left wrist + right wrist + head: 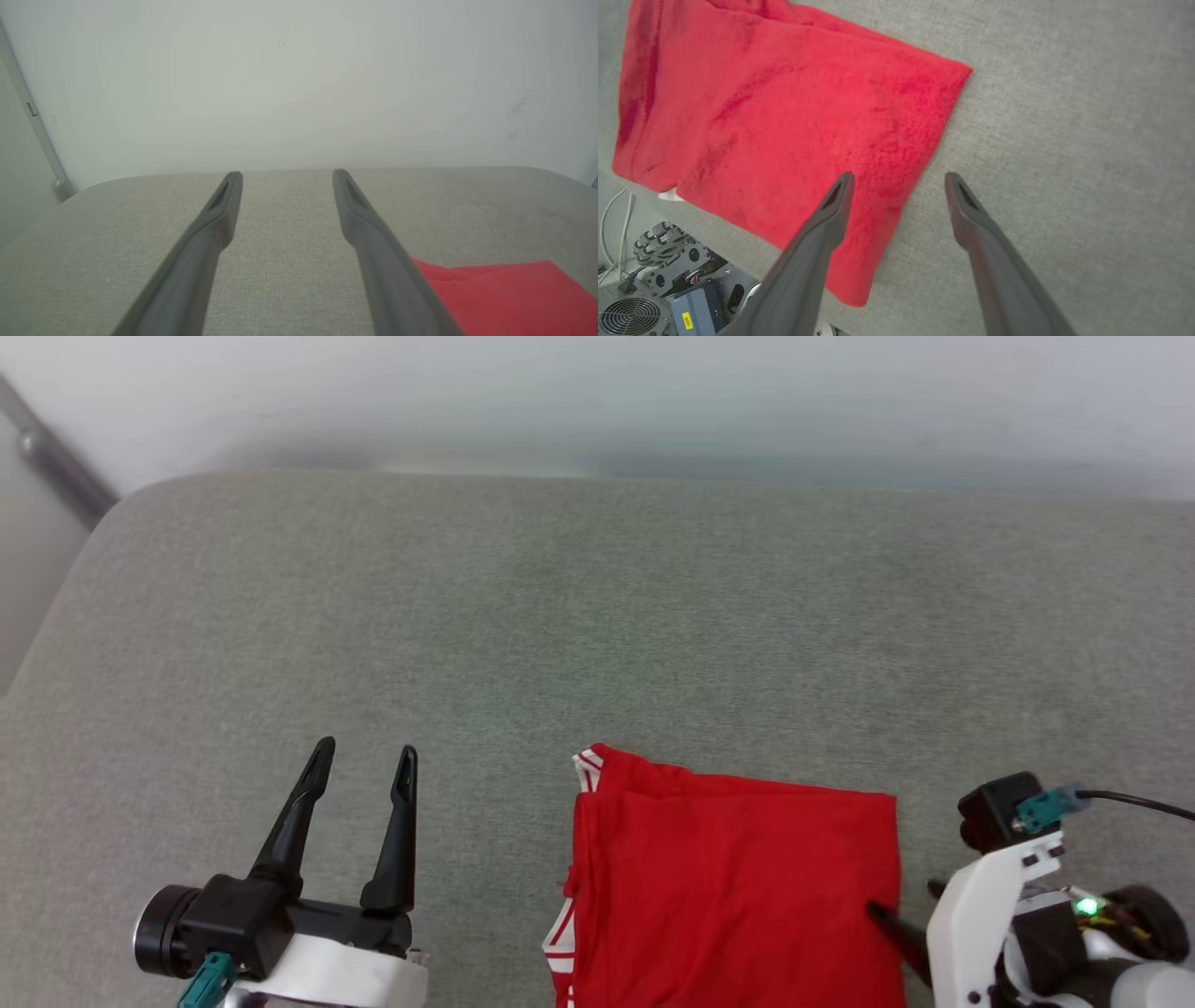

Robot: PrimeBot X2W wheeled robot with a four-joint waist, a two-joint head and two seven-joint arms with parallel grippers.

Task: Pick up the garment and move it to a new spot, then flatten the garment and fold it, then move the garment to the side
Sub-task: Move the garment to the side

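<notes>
I see folded red jersey [738, 896] at my right end effector [899, 179]: fingers wide, straddling its edge, gripping nothing. My left end effector [364, 751] wide, empty, well apart leftward.

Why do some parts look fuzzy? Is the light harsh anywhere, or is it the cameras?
Head view: soft, even light, no hard shadows; the wall is hazy, the shirt crisp. Left wrist view: the left gripper blurs toward the lens, and the far edge of the grey surface bows, a wide-angle effect. Right wrist view: the right gripper blurs likewise; the shirt looks grainy.
</notes>
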